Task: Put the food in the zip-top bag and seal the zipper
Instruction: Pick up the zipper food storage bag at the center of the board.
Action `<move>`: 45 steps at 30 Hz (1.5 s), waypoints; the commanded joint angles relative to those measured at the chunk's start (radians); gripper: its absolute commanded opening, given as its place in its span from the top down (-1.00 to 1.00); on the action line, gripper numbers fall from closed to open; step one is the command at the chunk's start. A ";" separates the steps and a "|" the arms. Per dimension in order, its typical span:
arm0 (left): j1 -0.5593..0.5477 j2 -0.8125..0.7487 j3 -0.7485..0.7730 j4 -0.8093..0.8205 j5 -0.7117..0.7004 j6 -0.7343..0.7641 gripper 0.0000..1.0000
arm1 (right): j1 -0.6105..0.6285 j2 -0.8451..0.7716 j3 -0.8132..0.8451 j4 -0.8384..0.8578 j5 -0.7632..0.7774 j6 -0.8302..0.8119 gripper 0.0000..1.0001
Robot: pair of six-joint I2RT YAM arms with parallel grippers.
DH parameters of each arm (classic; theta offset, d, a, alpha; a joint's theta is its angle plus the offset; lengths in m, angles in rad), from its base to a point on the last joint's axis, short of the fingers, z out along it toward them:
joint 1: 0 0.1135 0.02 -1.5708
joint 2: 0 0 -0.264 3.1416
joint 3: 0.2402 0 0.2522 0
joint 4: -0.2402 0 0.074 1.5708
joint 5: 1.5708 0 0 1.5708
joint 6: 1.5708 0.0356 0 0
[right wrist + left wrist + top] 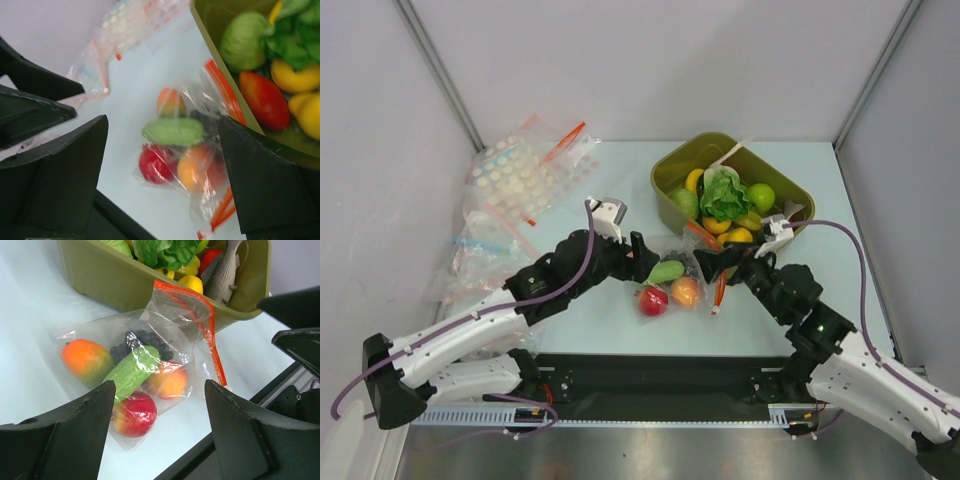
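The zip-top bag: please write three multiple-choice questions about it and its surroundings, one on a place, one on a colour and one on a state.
1. Where does the zip-top bag lie?
A) on the pile of dotted bags
B) on the table, just in front of the olive tub
C) inside the tub

2. What colour is the zipper?
A) red-orange
B) blue
C) white

3. In what state is the left gripper?
A) shut on the bag
B) shut on a green fruit
C) open, holding nothing

Key:
1 B: the left wrist view shows the bag flat on the table, with the tub wall right behind it.
2 A: the strip along the bag's mouth is red-orange.
3 C: its fingers stand wide apart with nothing between them, and the bag lies beyond them.
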 commanded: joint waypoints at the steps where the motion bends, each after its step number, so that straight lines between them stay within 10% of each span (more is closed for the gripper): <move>1: -0.003 -0.044 -0.016 0.076 0.026 0.029 -0.56 | -0.002 -0.112 -0.049 -0.273 0.102 0.185 -0.90; 11: -0.001 -0.107 -0.053 0.107 0.011 0.033 -0.58 | 0.024 -0.353 -0.233 -0.444 0.085 0.415 -0.79; 21: -0.003 -0.119 -0.054 0.104 0.000 0.031 -0.58 | 0.134 -0.194 -0.276 -0.369 0.225 0.506 -0.65; 31: -0.001 -0.132 -0.049 0.091 -0.001 0.031 -0.57 | 0.141 0.000 -0.088 -0.256 0.147 0.218 0.85; 45: -0.003 -0.222 -0.082 0.111 -0.040 0.037 -0.55 | 0.160 0.368 0.486 -0.414 -0.418 -0.298 1.00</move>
